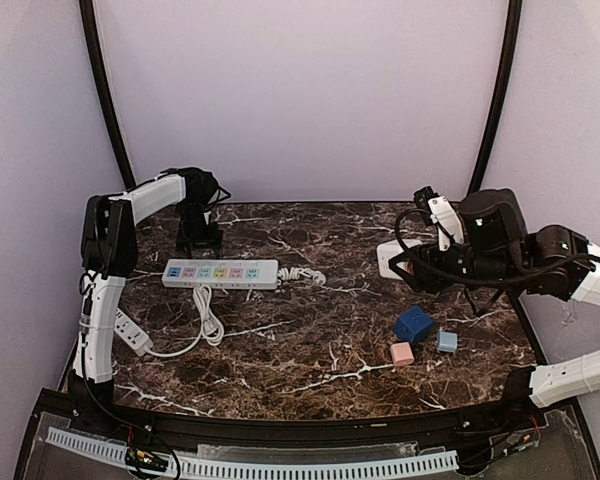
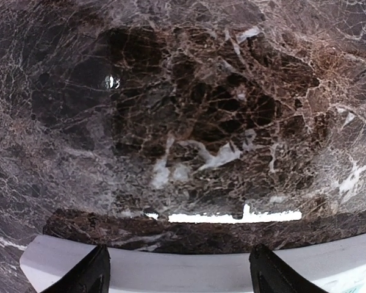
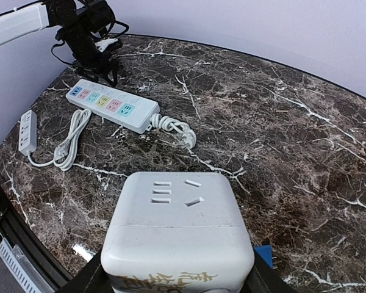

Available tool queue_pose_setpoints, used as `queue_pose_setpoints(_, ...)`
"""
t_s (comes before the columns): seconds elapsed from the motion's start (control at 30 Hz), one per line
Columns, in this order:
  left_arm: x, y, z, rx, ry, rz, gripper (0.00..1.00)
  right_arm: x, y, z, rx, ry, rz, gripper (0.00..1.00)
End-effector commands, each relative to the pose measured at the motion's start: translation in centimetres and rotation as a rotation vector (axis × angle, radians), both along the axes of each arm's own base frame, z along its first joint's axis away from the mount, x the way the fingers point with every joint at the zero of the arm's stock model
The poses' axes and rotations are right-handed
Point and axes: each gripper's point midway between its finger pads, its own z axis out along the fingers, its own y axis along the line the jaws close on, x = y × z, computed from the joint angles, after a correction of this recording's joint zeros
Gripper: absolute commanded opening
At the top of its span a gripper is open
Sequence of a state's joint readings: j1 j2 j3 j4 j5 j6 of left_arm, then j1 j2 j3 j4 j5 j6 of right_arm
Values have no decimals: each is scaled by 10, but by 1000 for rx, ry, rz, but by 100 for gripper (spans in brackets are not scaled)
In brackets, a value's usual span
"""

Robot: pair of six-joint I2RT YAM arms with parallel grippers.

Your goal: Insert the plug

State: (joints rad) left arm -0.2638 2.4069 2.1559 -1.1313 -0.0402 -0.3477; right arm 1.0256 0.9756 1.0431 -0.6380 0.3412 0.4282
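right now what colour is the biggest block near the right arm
Dark blue; the biggest block shows best in the top external view.

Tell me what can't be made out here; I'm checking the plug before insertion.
Right wrist view: white cube adapter shows only its socket face and a printed side; any prongs hidden behind its body.
Top view: power strip socket shapes too small.
Left wrist view: white object cut off by bottom edge, unidentifiable.

Table (image 1: 310, 300): dark brown marble pattern, white veins, glossy (glare spots visible). Walls (image 1: 300, 90): plain pale lilac, far, left and right. Two black curved uprights (image 1: 105, 90), possibly frame tubing, at the far corners.
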Motion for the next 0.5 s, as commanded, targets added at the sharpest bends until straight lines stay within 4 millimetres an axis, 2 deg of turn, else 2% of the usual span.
queue_pose_setpoints(0.0, -39, 3, 3, -8, 111, -2, 79, 2, 2, 17, 25, -54, 2, 0)
queue_pose_setpoints(0.03, -41, -1, 10, -29, 100, -10, 79, 1, 1, 16, 20, -59, 9, 0)
queue_pose_setpoints(0.1, -57, -8, 3, -50, 127, -27, 78, -1, 1, 16, 11, -72, 32, 0)
queue_pose_setpoints(0.3, -81, -32, 0, -95, 136, -75, 78, -7, 5, 14, -15, -99, 109, 0)
queue_pose_setpoints(0.47, -100, -53, 5, -115, 133, -89, 78, -11, 9, 16, -13, -105, 146, 0)
